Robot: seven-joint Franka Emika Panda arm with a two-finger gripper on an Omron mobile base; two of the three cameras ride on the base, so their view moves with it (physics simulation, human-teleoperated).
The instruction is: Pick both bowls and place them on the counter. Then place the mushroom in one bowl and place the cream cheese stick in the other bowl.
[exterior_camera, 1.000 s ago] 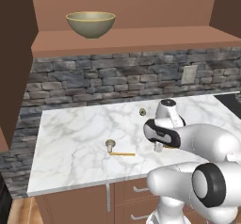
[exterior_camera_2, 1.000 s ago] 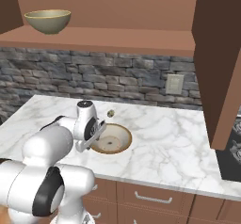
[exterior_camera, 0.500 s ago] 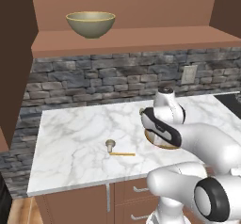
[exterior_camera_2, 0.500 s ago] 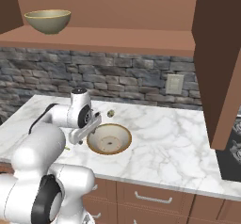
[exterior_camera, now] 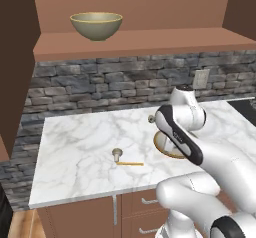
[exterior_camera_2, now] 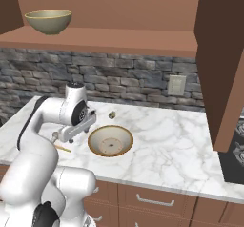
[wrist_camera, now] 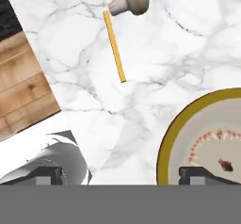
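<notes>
Your shallow beige bowl (exterior_camera_2: pixel 110 140) already sits on the marble desk (exterior_camera: pixel 85 147), and the gripper (wrist_camera: pixel 120 173) hangs just above the bowl's rim on the side toward the mushroom, so take that bowl as your landmark. The fingertips (wrist_camera: pixel 49 173) stand wide apart at the bottom of the hand view with nothing between them: the gripper is open and empty. From the bowl, the cream cheese stick (wrist_camera: pixel 115 46) lies a short way off on bare marble, and the mushroom (wrist_camera: pixel 130 0) lies just past its far end, near it but, as far as you can tell, not touching. The stick's long axis runs nearly straight away from the gripper in the hand view, roughly square to the line between the two fingertips, so the fingers would close across its thin width; you would judge little or no wrist roll needed. The deep olive-tan bowl (exterior_camera: pixel 96 25) is not on the desk at all: it stands on the brown wooden shelf (exterior_camera: pixel 140 42) above the grey stone backsplash (exterior_camera: pixel 90 84), up and well away from the beige bowl. A small dark knob (exterior_camera_2: pixel 112 114) lies behind the beige bowl, toward the wall. The marble is flat, and under it you can see wooden drawers (exterior_camera_2: pixel 157 202).
</notes>
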